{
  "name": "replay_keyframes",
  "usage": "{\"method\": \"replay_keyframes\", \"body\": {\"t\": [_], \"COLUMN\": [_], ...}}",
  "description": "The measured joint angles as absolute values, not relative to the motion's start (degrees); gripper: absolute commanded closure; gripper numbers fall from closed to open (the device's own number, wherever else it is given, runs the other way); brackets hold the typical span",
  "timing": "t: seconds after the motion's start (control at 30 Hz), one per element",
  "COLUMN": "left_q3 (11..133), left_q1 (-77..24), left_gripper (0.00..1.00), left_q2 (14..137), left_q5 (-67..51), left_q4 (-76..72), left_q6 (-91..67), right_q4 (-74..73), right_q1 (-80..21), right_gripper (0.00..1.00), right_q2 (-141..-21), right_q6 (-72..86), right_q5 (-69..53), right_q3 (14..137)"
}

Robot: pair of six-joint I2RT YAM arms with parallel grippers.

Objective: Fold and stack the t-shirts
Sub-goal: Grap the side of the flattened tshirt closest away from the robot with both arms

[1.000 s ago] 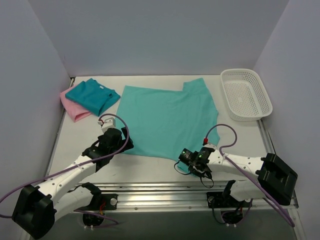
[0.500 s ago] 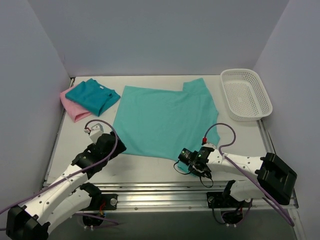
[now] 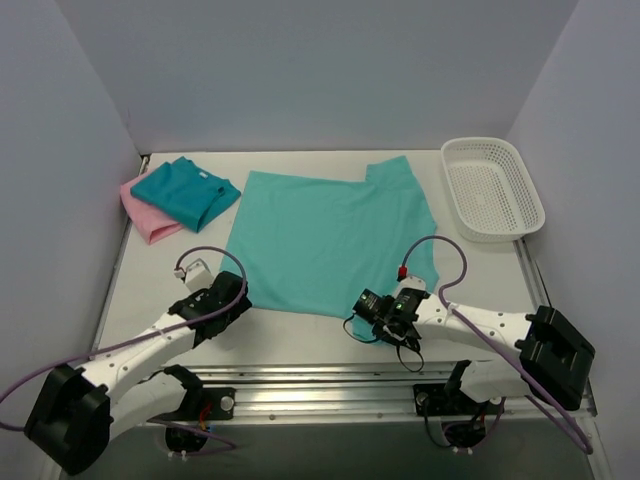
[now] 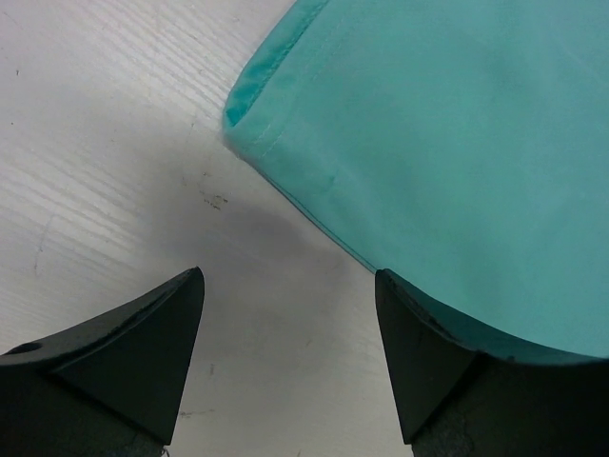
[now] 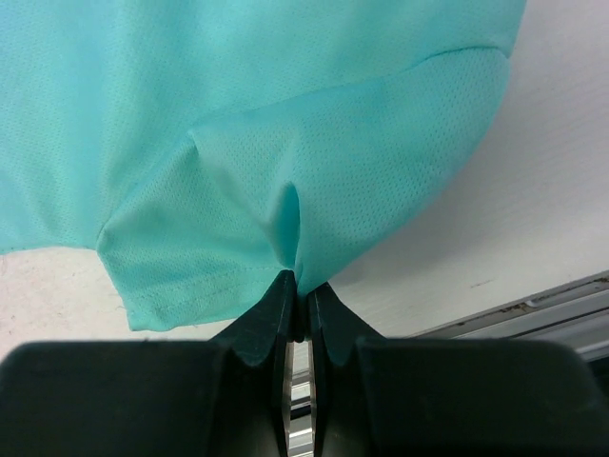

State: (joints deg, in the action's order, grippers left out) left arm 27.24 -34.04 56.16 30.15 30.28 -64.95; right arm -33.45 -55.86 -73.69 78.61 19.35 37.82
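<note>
- My left gripper [image 4: 290,286] hangs low over the bare white table [image 3: 150,285], jaws spread apart with nothing between them.
- Just ahead of those fingers [image 4: 143,352] lies the near-left hem corner of the sea-green t-shirt [image 3: 330,240]. In the left wrist view my right-hand finger sits at the shirt's edge, but I cannot tell whether it touches the cloth.
- My right gripper [image 5: 297,286] is clamped tight on the same shirt at its near-right corner, by the front edge of the table. A small ridge of fabric stands pinched up between the two fingers [image 5: 266,314].
- The sea-green t-shirt is spread flat across the middle of the table, one sleeve showing at the far right.
- The teal-blue t-shirt [image 3: 185,190] lies folded at the far left, resting on top of the pink t-shirt [image 3: 148,225], which peeks out along its left and near sides.
- A white mesh basket [image 3: 492,187] sits at the far right, apart from the spread shirt.
</note>
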Motion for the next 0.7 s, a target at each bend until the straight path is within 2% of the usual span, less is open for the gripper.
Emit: {"method": "replay_keyframes", "body": {"t": [0.17, 0.57, 0.7], "left_q3": [27.03, 27.05, 28.80], "left_q1": [-34.17, -34.81, -34.89], "left_gripper": [0.21, 0.21, 0.27], "left_q2": [62.17, 66.30, 70.13], "left_q5": [31.07, 37.50, 40.25], "left_q4": [27.73, 25.67, 25.74], "left_q6": [-67.29, -73.36, -74.81], "right_q4": [-34.09, -35.83, -36.91], "right_q1": [-55.79, -55.22, -55.02], "right_gripper": [1.00, 1.00, 1.00], "right_q2": [-72.27, -69.41, -68.16], "right_q6": [77.69, 76.55, 76.55], "right_q5": [20.60, 22.59, 23.38], "right_q3": [37.82, 37.85, 37.85]}}
